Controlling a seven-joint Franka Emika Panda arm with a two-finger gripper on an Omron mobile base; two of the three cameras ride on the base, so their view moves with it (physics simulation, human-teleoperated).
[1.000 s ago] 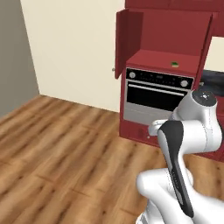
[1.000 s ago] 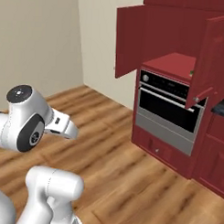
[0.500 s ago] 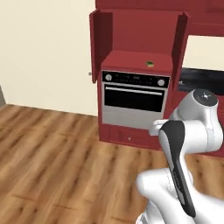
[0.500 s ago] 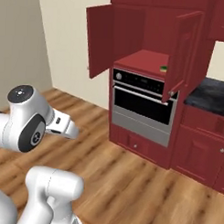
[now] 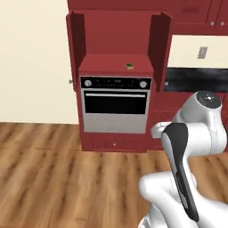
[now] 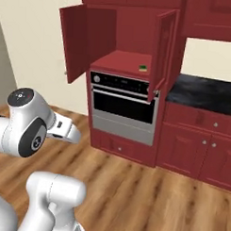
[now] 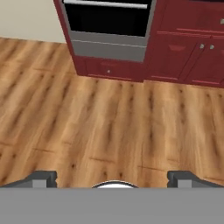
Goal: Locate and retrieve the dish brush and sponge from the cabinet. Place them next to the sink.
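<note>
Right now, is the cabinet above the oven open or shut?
Open. Both doors of the cabinet swing outward, exposing its shelf, where the sponge sits.

The cabinet (image 5: 119,40) is flanked by open doors; the shelf around the sponge (image 5: 129,66) is left unobstructed.

The arm is folded close above the base, its end effector (image 7: 112,178) spread wide, holding nothing.
</note>
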